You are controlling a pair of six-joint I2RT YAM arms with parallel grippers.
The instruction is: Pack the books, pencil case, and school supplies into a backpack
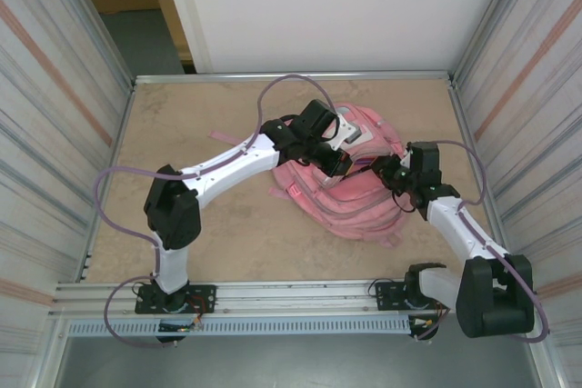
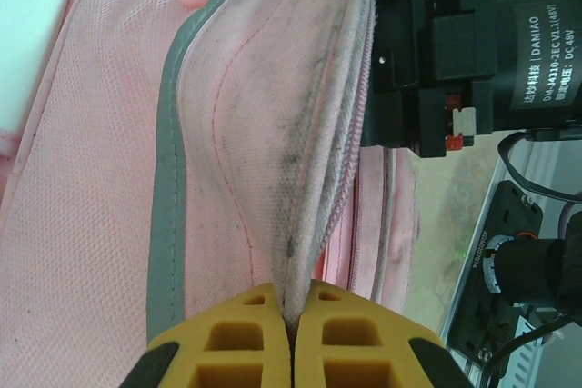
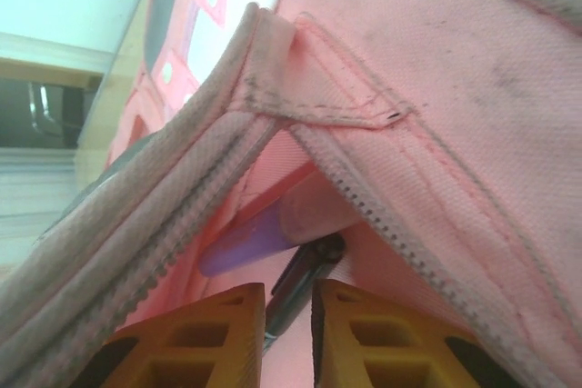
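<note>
While my left fingers [image 2: 227, 338] clench a backpack [image 2: 91, 224] flap, my right fingers [image 3: 195, 333] are partly open at the black pen [image 3: 305, 277] inside an open pocket, beside the purple pen [image 3: 247, 243].

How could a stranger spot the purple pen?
Find the big pink backpack and its unzipped opening. Just inside, beyond the right end effector, lies the purple pen. It is thicker and paler than the thin black pen beside it.

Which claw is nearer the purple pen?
Right. The right claw, partly open at the black pen, is at the pocket mouth with the purple pen just ahead. The left claw pinches a backpack flap farther off.
</note>
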